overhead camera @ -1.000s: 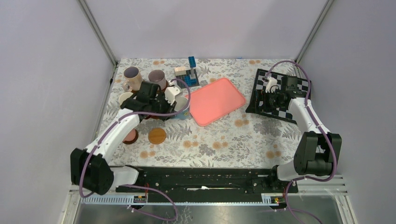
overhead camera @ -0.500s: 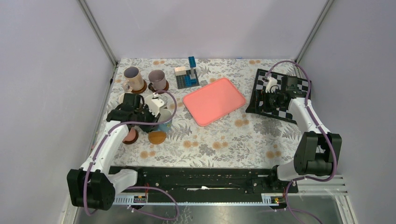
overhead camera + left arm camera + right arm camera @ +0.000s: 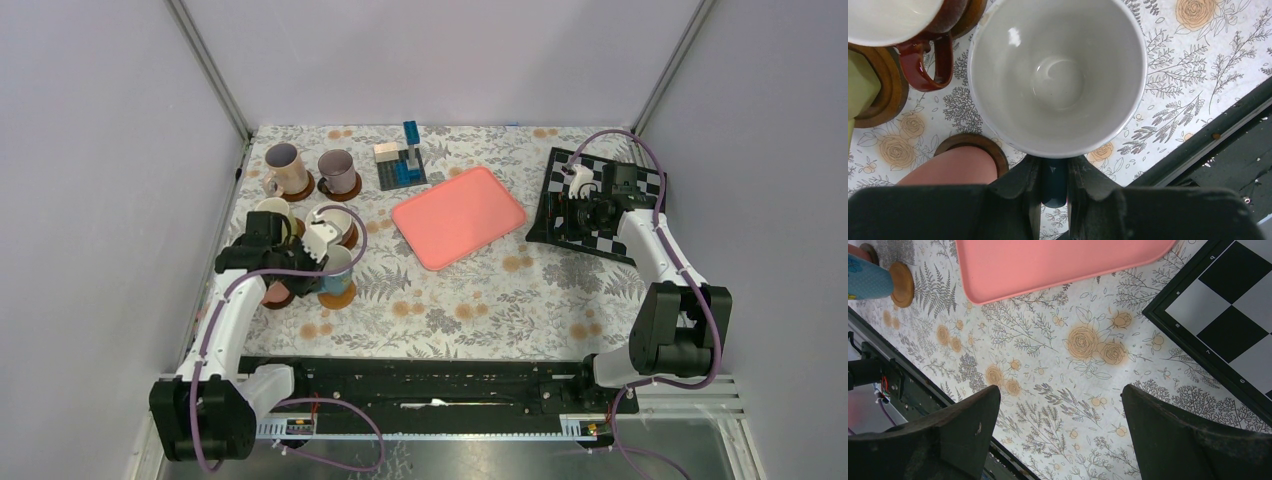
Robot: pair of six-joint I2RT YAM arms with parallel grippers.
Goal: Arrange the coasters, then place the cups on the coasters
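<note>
Plain pale lilac walls (image 3: 100, 150) on three sides, metal posts (image 3: 208, 70) in both back corners. Floral tablecloth (image 3: 470, 300) over the whole top, light even.

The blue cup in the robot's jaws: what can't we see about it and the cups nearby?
- Left wrist view: the blue cup hides its coaster, so touching or not is unclear.
- Top view: the left arm covers most of the salmon cup.
- Left wrist view: the picture edge cuts off the yellow cup.
</note>
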